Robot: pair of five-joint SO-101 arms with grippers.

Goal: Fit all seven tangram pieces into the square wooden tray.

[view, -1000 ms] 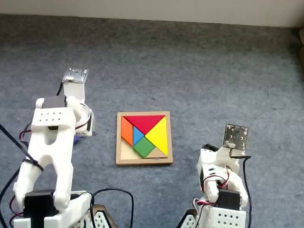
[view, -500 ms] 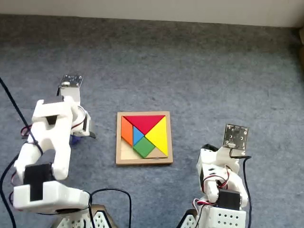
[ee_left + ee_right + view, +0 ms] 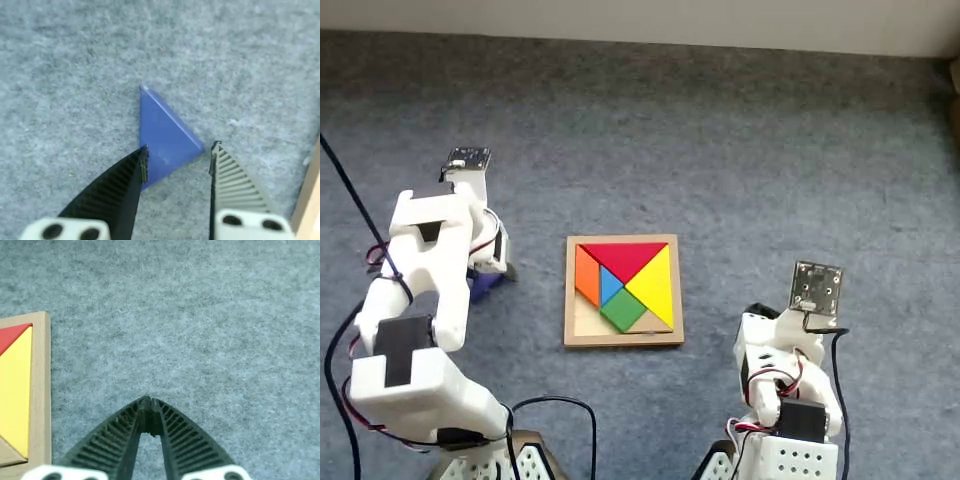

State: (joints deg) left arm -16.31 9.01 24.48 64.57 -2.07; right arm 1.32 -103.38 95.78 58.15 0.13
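Blue triangle — between tips of open left end effector | right end effector closed

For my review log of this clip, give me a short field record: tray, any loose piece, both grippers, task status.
holder: tray on carpet, mostly filled, bare gap in the corner nearest the left arm
loose: blue triangle flat on carpet, left of tray
left: left gripper open, fingers astride blue triangle
right: right gripper shut over carpet, right of tray
status: unfinished, one piece outside tray
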